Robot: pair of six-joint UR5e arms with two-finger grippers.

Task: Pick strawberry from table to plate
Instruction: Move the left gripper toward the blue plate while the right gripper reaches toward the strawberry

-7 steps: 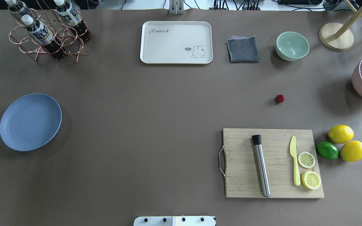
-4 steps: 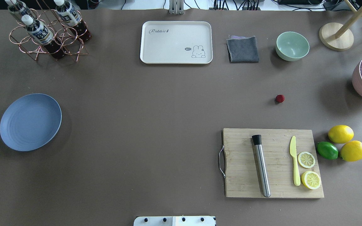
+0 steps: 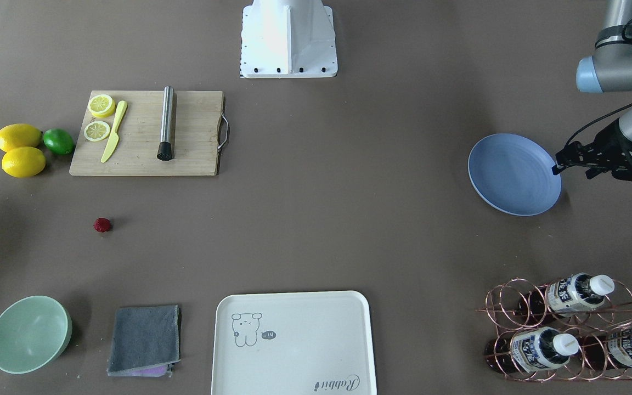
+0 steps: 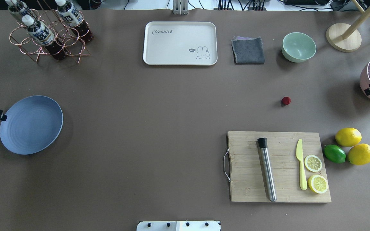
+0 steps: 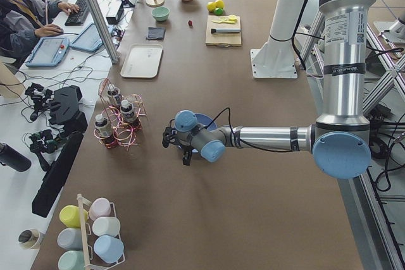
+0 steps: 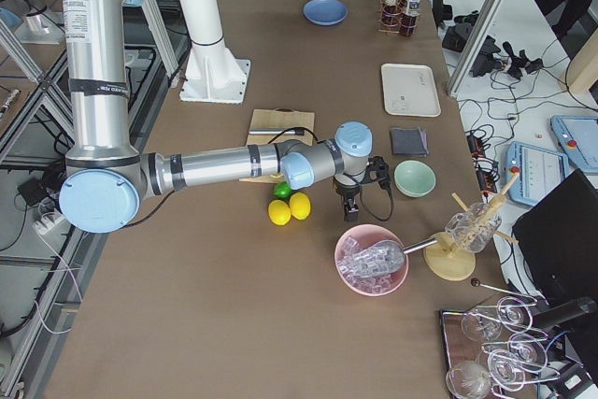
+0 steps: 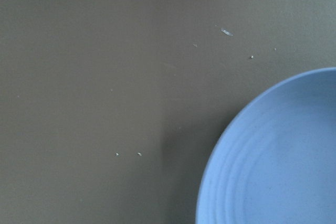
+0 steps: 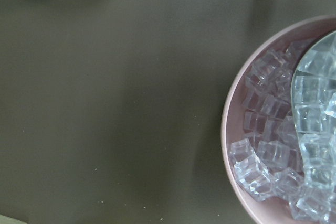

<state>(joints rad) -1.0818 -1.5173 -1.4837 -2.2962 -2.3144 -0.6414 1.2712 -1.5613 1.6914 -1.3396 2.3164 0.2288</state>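
The strawberry [image 4: 286,100] [image 3: 102,224] lies alone on the bare table [image 4: 159,128], beyond the cutting board. The blue plate [image 4: 30,125] [image 3: 513,174] sits far off on the table's left side, with nothing on it. My left gripper [image 4: 2,117] [image 3: 557,168] hangs at the plate's outer rim; the left wrist view shows only the plate [image 7: 273,156] and table. My right gripper [image 4: 368,91] pokes in at the right edge over a pink bowl, well right of the strawberry. Both grippers are open.
A cutting board [image 4: 246,166] holds a muddler, a knife and lemon slices. Two lemons [image 4: 348,137] and a lime [image 4: 334,153] lie right of it. The pink ice bowl [image 4: 365,77], mint bowl [image 4: 298,47], cloth [image 4: 248,50], tray [image 4: 180,43] and bottle rack [image 4: 48,32] ring the far side.
The left gripper has come into the overhead view at the plate's left rim. The right gripper has moved further in over the pink bowl. The strawberry has not moved.
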